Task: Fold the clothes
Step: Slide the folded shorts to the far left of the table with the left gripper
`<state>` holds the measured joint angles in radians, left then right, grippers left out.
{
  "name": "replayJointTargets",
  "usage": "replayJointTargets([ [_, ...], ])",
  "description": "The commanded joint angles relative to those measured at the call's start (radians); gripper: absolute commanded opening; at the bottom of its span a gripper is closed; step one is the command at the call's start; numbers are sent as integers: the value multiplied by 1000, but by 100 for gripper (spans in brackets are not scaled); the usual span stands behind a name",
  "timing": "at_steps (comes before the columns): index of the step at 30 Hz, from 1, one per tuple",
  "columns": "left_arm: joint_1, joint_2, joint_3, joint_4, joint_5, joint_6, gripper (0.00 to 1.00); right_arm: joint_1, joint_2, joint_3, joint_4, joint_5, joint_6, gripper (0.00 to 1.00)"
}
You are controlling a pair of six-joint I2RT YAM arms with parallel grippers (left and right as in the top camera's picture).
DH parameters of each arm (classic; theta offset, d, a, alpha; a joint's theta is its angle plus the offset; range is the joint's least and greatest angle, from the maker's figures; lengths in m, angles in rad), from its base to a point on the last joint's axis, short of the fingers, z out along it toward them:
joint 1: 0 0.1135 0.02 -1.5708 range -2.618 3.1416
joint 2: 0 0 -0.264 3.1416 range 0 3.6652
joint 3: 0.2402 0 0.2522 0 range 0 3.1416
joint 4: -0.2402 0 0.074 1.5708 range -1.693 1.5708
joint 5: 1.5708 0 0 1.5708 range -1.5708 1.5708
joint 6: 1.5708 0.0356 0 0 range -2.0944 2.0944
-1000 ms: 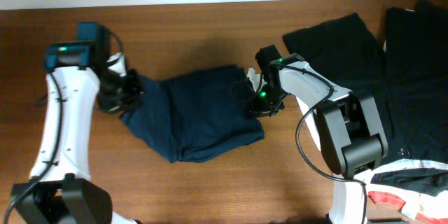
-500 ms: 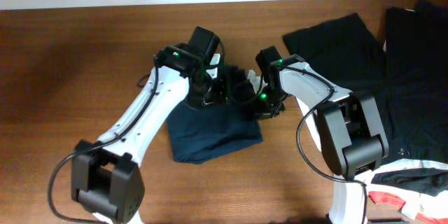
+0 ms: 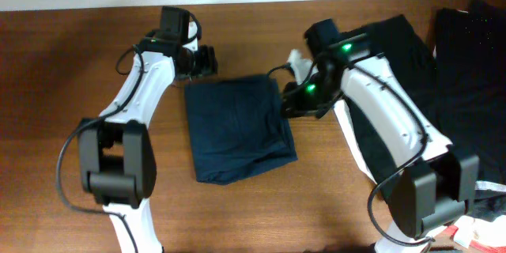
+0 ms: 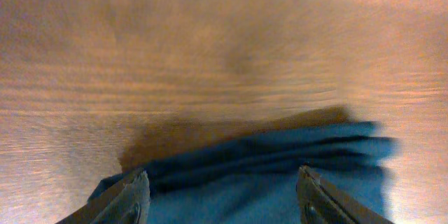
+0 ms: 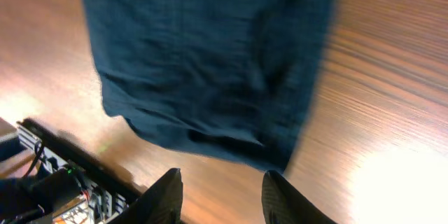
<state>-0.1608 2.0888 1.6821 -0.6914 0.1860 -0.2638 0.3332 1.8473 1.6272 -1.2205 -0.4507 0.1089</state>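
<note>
Seems between folds: navy shorts [image 3: 237, 126] lying doubled into a rough rectangle at the middle of the table [image 3: 71, 166], slightly toward the far edge. Left gripper [image 3: 207, 59] by the shorts' far-left corner, fingers spread, holding nothing; right gripper [image 3: 291, 104] at the shorts' right side, likewise parted and empty. Black clothes [image 3: 395, 43] spread toward the far-right corner. Likely next: pinch both far corners, carry them toward the near edge, then smooth the uneven near hem.
</note>
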Motion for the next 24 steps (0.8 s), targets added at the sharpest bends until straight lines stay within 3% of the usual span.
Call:
replayJointTargets([
  [1, 7, 122, 7, -11, -13, 24, 69, 84, 13, -102, 83, -46, 23, 41],
  [4, 8, 188, 7, -113, -39, 27, 70, 163, 13, -286, 271, -42, 40, 42],
  [7, 7, 200, 7, -364, -52, 27, 64, 191, 13, -436, 396, -21, 65, 44],
  [9, 6, 200, 7, -607, -52, 27, 62, 183, 13, -494, 400, 128, 65, 46],
  [11, 6, 200, 7, -738, -33, 31, 63, 156, 13, -507, 387, 331, 95, 46],
  [14, 8, 180, 16, -716, 178, 180, 64, 95, 10, -480, 369, 426, 143, 49],
  [19, 9, 127, 62, -622, 283, 214, 72, 74, -37, -364, 260, 437, 143, 53],
  [24, -3, 127, 40, -635, 439, 383, 91, 72, -149, -283, 209, 437, 143, 61],
])
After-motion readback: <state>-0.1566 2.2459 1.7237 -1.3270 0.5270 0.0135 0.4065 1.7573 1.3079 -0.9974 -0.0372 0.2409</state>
